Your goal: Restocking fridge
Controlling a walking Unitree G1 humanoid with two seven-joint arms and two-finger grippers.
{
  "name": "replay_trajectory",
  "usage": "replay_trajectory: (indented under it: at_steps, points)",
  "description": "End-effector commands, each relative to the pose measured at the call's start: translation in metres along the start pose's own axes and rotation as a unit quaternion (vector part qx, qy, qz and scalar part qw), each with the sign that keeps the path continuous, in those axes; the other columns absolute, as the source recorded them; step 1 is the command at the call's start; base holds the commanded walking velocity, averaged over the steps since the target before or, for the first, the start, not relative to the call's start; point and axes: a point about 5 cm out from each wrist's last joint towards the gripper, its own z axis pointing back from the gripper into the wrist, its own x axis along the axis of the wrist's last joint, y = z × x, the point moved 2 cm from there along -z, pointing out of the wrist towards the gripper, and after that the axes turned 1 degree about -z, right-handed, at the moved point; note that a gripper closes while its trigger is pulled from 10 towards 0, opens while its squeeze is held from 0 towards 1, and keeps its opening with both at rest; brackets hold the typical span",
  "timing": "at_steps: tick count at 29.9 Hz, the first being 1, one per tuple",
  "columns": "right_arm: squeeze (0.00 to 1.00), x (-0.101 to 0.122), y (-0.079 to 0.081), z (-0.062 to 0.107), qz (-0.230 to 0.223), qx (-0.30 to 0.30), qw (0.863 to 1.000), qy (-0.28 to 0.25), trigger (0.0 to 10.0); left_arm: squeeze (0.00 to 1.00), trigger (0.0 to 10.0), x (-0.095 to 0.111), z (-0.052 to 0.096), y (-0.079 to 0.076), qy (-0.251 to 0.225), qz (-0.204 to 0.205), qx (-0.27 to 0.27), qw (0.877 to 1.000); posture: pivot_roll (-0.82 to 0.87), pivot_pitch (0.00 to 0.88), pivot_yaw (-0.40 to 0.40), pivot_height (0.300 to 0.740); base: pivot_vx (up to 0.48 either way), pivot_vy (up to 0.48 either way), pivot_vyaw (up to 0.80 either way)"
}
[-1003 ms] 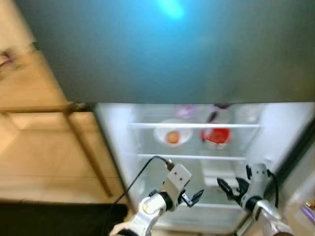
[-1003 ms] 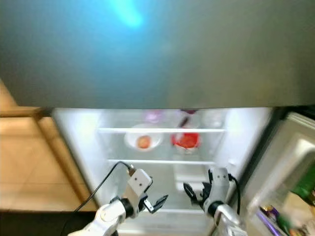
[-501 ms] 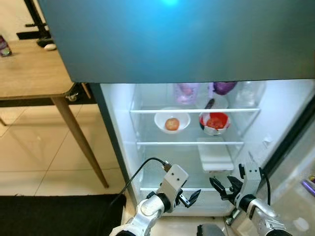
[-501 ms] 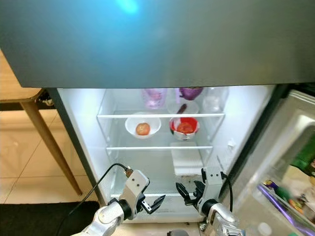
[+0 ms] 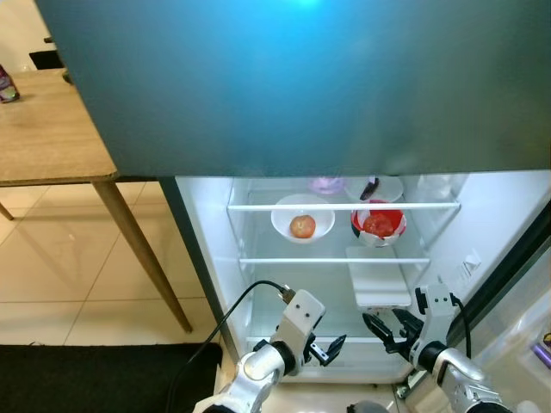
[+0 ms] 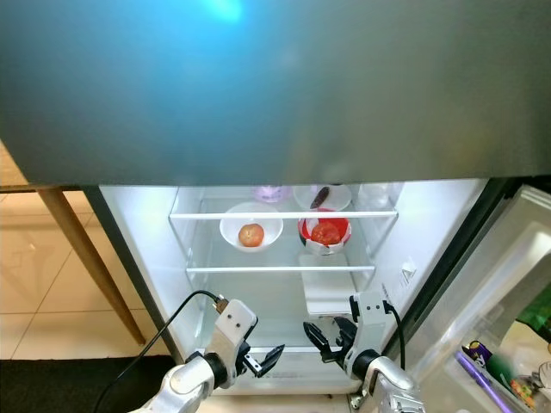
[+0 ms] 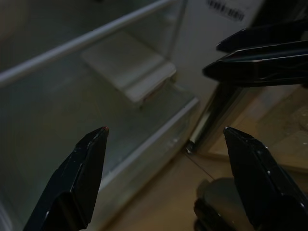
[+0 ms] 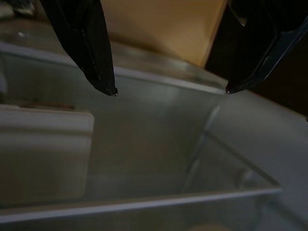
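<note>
The fridge [image 5: 211,258] stands open in front of me, lit inside. On its middle shelf a white bowl [image 5: 301,219] holds a round orange-red fruit, and beside it sits a red bowl [image 5: 377,224] of red food. A flat white box [image 5: 379,284] lies on the shelf below. My left gripper [image 5: 330,349] hangs open and empty at the low front of the fridge. My right gripper [image 5: 384,330] is open and empty beside it, just under the white box. In the left wrist view the open left gripper [image 7: 164,129] faces the bottom drawer. The right gripper [image 8: 171,90] is open in its own wrist view too.
A grey upper door [image 5: 301,86] overhangs the top shelf, where a plate [image 5: 375,187] and jars partly show. The open fridge door [image 6: 504,301] stands at the right with items in its rack. A wooden table [image 5: 52,138] is at the left, and a black mat [image 5: 86,379] lies on the tiled floor.
The whole picture has shifted and sharpened as my head moved, and the upper door now hides more of the top shelf. Both grippers stay open and low at the fridge front.
</note>
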Motion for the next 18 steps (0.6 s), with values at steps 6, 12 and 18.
replay_trajectory:
  at_steps: [6, 12, 18]
  points:
    - [0.0, -0.044, -0.011, 0.021, -0.004, -0.05, 0.995, 0.09, 10.0, 0.0, 10.0, -0.051, 0.031, 0.011, 0.109, 0.021, 0.026, 0.993, -0.06, 0.0, 0.007, 0.714, 0.0, 0.0, 0.0]
    - [0.0, -0.075, -0.019, 0.041, -0.014, -0.093, 0.984, 0.149, 10.0, 0.0, 10.0, -0.089, 0.06, 0.013, 0.194, 0.038, 0.049, 0.979, -0.06, 0.0, 0.005, 0.739, 0.0, 0.0, 0.0]
    - [0.0, -0.102, -0.023, 0.062, -0.028, -0.129, 0.971, 0.199, 10.0, 0.0, 10.0, -0.121, 0.091, 0.012, 0.26, 0.082, 0.083, 0.959, -0.06, 0.0, 0.005, 0.74, 0.0, 0.0, 0.0]
